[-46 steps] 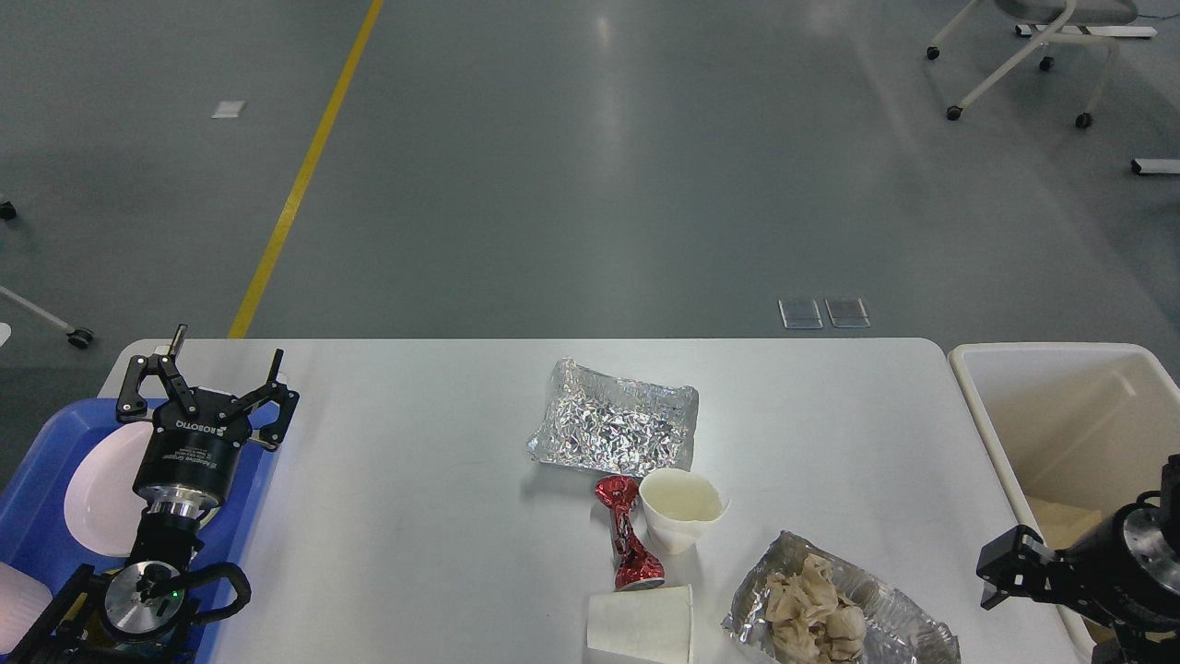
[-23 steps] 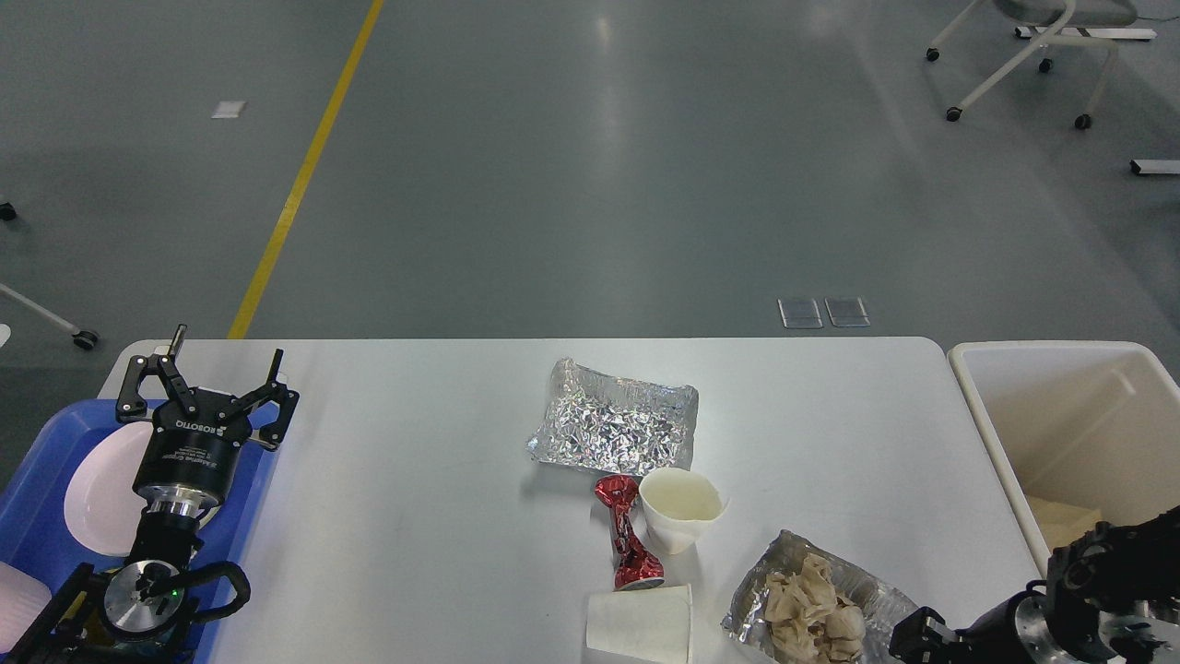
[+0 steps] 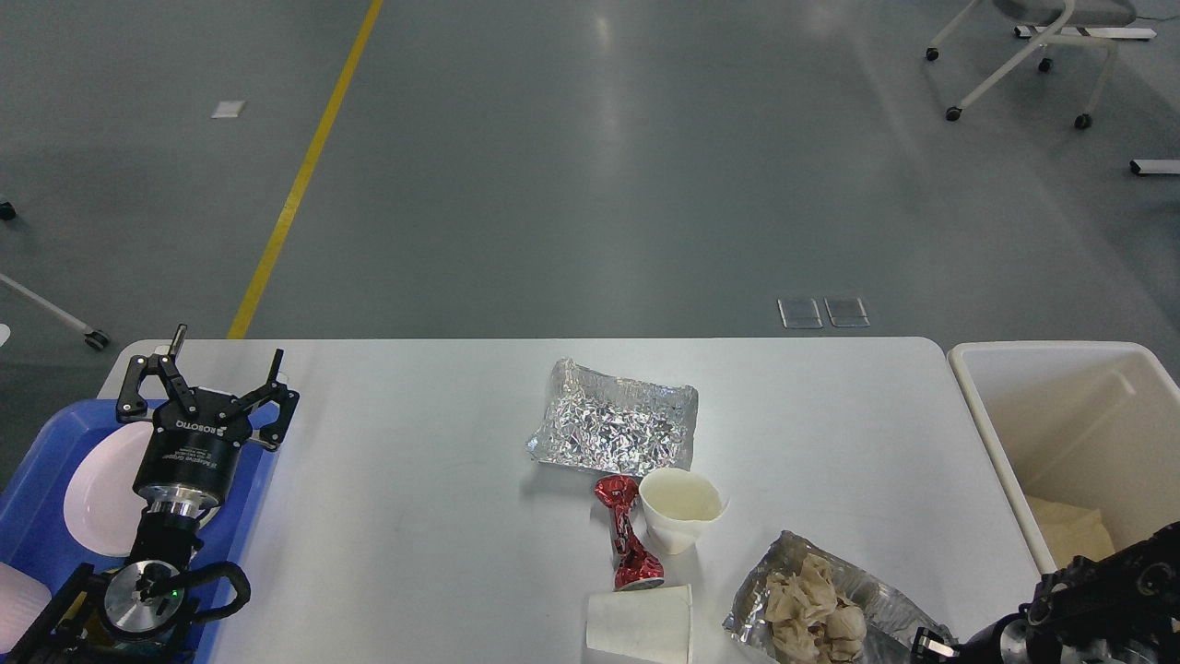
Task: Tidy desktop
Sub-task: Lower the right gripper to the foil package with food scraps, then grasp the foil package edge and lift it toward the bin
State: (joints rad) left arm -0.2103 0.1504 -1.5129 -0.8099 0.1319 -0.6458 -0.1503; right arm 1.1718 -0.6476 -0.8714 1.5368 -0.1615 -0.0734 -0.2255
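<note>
Desktop [image 3: 415, 480]: white, litter at 6 o'clock.
Floor [image 3: 590, 184]: grey, yellow line [image 3: 300, 184].
Left gripper [image 3: 217, 369]: spread wide, empty.
Right gripper: cannot tell.

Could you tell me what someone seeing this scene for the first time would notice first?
Most likely the litter clustered at the middle and near edge of the white desktop: a crumpled foil sheet, a twisted red wrapper beside an upright paper cup, a second cup lying on its side, and foil holding crumpled tissues. At far left, the open left gripper hangs over a blue tray, and a cream bin stands at right.
</note>
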